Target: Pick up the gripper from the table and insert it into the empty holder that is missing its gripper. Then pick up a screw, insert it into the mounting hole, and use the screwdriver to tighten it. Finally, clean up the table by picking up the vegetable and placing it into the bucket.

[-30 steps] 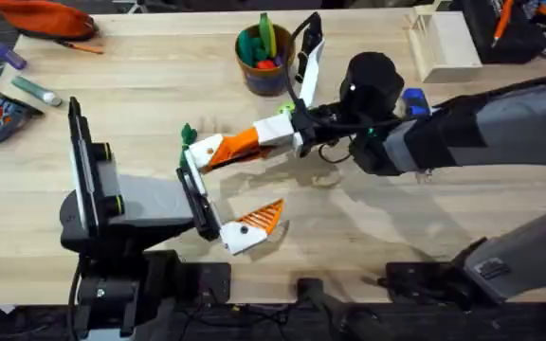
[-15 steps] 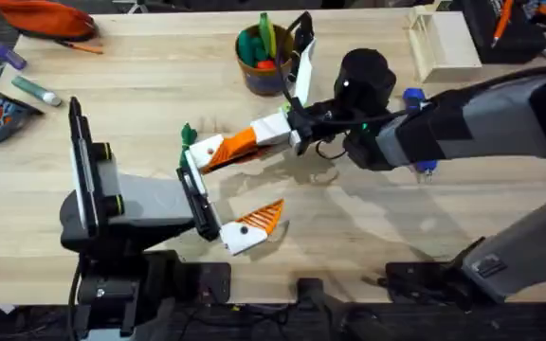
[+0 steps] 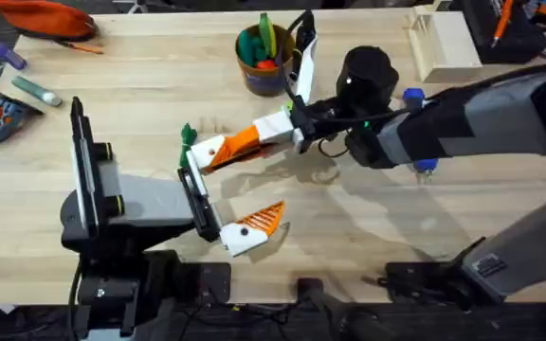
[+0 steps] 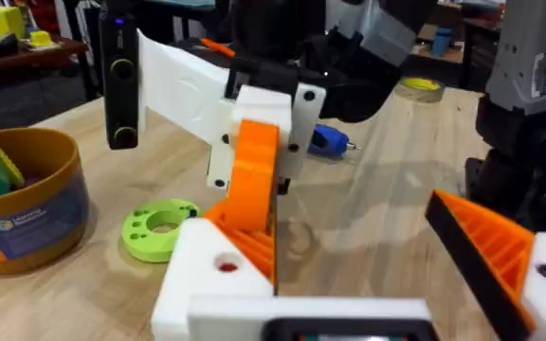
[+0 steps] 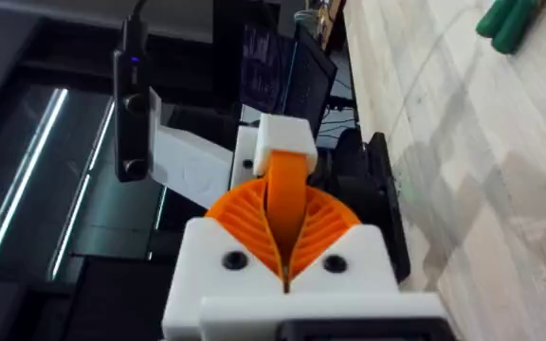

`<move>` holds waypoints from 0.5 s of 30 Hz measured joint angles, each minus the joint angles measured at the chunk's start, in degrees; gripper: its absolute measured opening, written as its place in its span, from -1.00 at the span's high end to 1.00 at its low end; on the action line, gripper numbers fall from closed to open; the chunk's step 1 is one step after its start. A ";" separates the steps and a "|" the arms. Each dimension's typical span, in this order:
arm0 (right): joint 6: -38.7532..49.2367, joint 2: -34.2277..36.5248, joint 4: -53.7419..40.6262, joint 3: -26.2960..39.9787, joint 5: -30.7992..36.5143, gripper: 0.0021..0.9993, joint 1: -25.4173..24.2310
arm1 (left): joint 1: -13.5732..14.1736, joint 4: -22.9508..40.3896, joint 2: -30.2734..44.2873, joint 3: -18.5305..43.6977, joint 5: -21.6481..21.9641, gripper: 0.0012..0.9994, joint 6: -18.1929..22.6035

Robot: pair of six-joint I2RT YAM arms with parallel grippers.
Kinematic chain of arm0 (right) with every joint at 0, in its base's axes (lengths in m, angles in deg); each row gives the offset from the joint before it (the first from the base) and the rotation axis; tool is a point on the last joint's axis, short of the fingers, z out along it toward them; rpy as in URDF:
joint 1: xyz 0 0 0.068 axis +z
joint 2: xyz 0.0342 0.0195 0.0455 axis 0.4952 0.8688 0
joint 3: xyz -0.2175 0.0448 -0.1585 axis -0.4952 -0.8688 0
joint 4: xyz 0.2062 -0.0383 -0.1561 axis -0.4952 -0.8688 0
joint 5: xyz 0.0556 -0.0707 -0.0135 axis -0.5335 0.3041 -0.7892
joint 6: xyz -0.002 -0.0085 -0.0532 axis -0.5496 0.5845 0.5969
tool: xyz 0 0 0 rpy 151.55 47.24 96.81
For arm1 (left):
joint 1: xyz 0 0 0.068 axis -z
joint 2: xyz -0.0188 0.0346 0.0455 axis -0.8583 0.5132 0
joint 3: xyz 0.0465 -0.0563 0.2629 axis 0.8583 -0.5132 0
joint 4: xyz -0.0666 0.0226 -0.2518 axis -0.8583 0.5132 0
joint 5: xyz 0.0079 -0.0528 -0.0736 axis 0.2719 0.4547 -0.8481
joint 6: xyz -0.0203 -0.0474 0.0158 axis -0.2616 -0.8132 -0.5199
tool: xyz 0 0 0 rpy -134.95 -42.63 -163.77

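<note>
Since a second ago, the right gripper [image 3: 287,128] is edging farther, clamping the gripper [image 3: 238,143] against the holder [image 3: 207,152]; the left gripper [image 3: 218,194] is gaping open to receive it.

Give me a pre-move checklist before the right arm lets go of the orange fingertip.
1. Right gripper shut on the orange fingertip: ok.
2. Fingertip meets the white holder on the left arm: ok.
3. Fingertip fully seated: cannot tell.
4. Mounting hole on the holder uncovered, no screw in it: ok.
5. Blue screwdriver located, partly behind the right arm: ok.
6. Green toy vegetable in the bucket: not ok, it lies on the table.
</note>
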 joint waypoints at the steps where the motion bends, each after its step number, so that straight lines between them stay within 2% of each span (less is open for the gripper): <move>1: 0.00 0.00 0.00 0.00 0.00 0.99 -0.01 | 0.00 0.00 -0.01 0.00 -0.01 -0.98 0.00; 15: 0.00 0.00 0.00 0.00 0.91 0.99 0.20 | 0.00 -0.02 0.00 0.00 0.04 -0.97 -0.01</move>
